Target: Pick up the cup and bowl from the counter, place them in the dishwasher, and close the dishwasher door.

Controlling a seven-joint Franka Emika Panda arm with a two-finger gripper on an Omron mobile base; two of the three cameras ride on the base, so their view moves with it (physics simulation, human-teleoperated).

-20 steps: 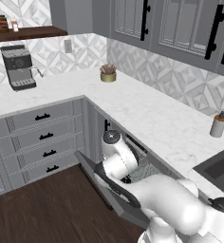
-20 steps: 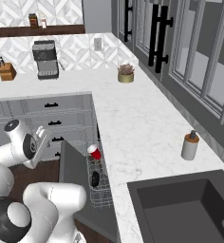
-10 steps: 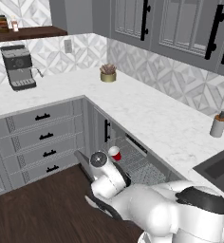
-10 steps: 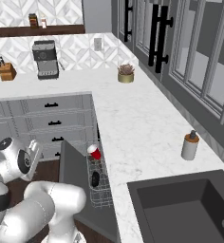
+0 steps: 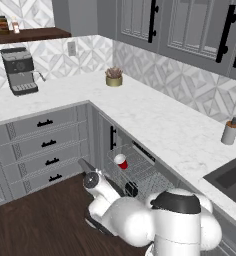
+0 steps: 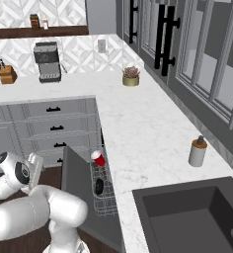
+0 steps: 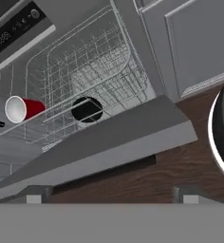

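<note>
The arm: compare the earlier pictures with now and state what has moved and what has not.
The arm swung lower, out beyond the open dishwasher door; its tool, jaws apart and empty, now looks along the door's edge. The cup and bowl stayed in the rack; the door stayed down.

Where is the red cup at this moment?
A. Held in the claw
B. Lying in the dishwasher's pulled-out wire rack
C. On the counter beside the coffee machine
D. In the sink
B: the red cup lies on its side in the wire rack, near the black bowl, above the still-lowered dishwasher door.
</note>
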